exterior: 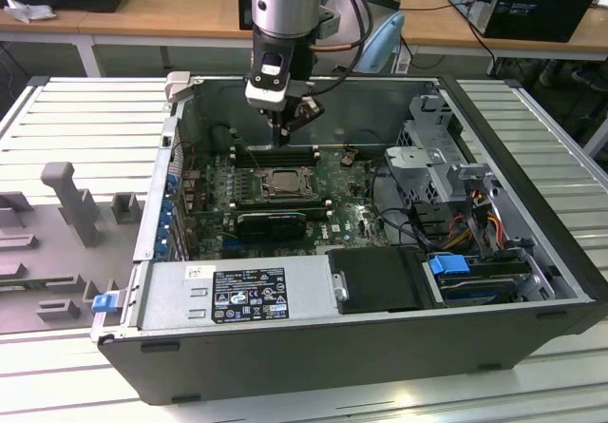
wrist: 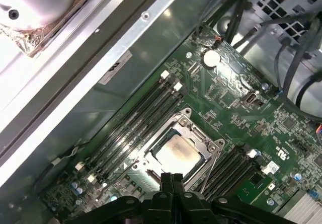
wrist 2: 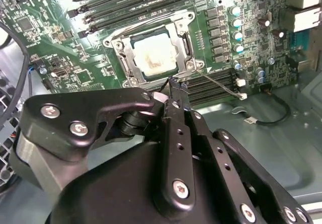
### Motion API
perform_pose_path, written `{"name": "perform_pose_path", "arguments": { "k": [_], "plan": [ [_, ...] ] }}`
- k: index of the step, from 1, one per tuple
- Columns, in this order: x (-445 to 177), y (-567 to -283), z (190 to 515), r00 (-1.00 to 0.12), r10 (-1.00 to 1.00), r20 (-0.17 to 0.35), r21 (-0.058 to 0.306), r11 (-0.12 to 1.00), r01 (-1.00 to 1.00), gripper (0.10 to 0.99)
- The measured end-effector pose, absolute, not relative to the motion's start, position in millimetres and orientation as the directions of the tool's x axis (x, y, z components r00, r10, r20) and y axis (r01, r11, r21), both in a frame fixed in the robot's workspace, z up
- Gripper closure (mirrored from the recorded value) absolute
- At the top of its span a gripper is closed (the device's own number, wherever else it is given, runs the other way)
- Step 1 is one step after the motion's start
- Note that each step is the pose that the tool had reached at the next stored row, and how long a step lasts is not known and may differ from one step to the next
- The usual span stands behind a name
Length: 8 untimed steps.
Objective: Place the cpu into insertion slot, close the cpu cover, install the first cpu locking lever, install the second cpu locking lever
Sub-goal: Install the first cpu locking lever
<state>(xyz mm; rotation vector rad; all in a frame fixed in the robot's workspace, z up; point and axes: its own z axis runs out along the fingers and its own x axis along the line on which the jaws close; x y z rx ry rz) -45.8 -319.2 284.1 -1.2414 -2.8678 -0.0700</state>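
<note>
The cpu (wrist: 177, 151) lies flat in the insertion slot (exterior: 275, 182), its pale metal top face (wrist 2: 155, 55) showing. The cpu cover (wrist 2: 125, 58) lies down around it as a silver frame (wrist: 198, 139). A thin locking lever (wrist 2: 219, 83) juts out from one corner of the socket, and a lever (wrist: 210, 166) also runs along one side. My black gripper (exterior: 280, 138) hangs just above the far edge of the socket. Its fingers (wrist: 171, 179) are pressed together with nothing visible between them, and the tip (wrist 2: 175, 84) sits close to the lever's corner.
Long black memory slots (wrist: 146, 110) flank the socket on both sides. A round coin battery (wrist: 211, 58) and bundled cables (wrist: 297, 68) lie further along the board. The open case's metal wall (wrist: 100, 83) rises close behind. A power supply (exterior: 237, 295) and drive bay (exterior: 475, 276) fill the case's near side.
</note>
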Motion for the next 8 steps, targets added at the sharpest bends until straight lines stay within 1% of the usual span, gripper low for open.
{"name": "perform_pose_path", "arguments": {
  "k": [8],
  "plan": [
    [-45.7,-319.2,284.1,-0.743,0.669,0.032,0.035,0.742,0.670,0.980]
  ]
}}
